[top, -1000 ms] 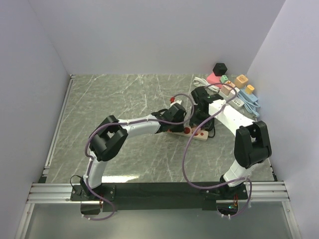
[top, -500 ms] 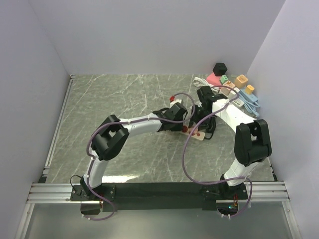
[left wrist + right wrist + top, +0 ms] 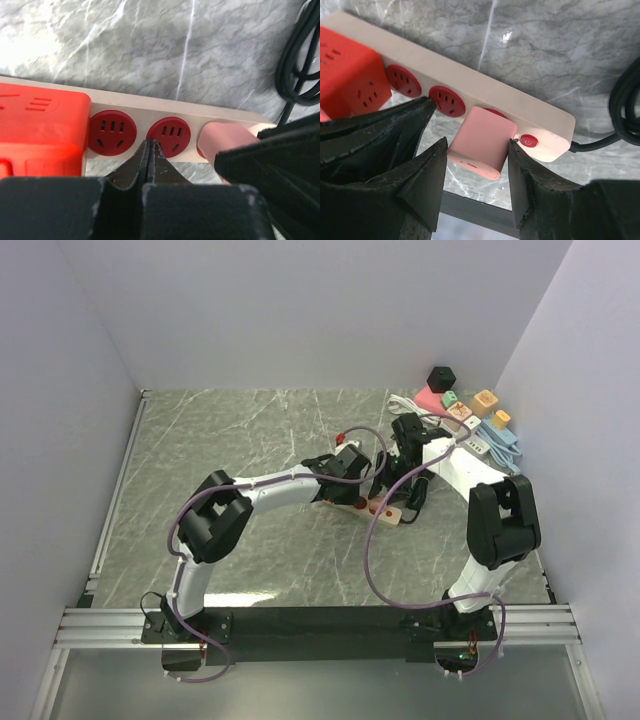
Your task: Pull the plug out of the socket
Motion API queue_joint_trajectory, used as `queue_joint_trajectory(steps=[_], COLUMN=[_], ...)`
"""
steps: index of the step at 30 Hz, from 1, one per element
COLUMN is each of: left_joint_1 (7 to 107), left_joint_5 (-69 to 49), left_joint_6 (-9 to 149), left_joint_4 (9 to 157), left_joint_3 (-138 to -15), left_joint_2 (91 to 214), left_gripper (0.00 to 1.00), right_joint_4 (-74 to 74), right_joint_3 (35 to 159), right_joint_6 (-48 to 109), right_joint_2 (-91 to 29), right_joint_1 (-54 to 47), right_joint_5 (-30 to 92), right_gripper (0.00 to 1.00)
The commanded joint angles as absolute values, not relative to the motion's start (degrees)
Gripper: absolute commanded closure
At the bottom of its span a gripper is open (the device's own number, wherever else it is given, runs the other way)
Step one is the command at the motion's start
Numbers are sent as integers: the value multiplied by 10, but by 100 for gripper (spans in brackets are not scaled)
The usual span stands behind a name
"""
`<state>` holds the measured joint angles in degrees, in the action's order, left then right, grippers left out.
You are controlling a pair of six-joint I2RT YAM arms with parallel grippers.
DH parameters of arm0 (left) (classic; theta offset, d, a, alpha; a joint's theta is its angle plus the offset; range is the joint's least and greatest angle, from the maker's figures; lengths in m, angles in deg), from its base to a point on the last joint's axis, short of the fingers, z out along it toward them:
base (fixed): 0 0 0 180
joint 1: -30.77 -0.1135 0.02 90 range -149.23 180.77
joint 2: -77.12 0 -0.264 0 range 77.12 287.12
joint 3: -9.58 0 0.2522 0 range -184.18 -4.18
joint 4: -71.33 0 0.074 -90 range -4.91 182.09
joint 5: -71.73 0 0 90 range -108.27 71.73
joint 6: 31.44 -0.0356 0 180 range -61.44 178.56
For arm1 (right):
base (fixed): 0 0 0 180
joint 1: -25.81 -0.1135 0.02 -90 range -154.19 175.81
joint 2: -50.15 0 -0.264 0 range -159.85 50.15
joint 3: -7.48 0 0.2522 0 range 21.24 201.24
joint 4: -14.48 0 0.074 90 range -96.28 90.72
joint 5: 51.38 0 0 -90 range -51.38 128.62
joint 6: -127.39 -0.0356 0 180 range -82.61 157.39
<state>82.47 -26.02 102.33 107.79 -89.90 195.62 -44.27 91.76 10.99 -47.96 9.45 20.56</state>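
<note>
The step in hand is the grasp on the pink plug [image 3: 485, 132]; the pull itself is not yet done. The plug sits in the end socket of the beige power strip [image 3: 470, 82], just beside the red switch [image 3: 528, 141]. The right gripper [image 3: 477, 150] is closed on it, 1 finger on each side, both touching its flanks as far as I can see. The left gripper [image 3: 148, 156] is closed with nothing between its fingers. Its tips rest at the near edge of the strip, between 2 free red sockets [image 3: 112, 132] (it seems to hold the strip down). The next move, in my judgement, is to draw the plug straight out from the strip's face while the left tips press down; otherwise the strip may lift with it.
</note>
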Motion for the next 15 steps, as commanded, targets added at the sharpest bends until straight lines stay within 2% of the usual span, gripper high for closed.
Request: queue_joint_trajectory(steps=[1,4,7,15], left_joint_1=[834,834,833,833], left_joint_5=[-201,-192,-188,-192], left_joint_6=[1023,1015,1014,1008], left_joint_4=[1074,1078,1072,1069], left_joint_3=[-836,-850,-853,-855], left_joint_2=[2101,2137,2155,2140], left_gripper=[100,100,100,100], right_joint_4=[-462,-508,-559,-557], right_joint_3=[983,1024,1063,1047], right_joint_6=[111,132,151,158], right_joint_2=[-451,-449,-449,-418], right_joint_1=[56,54,55,55], right_joint_5=[-2,14,97,219], right_gripper=[100,100,100,100])
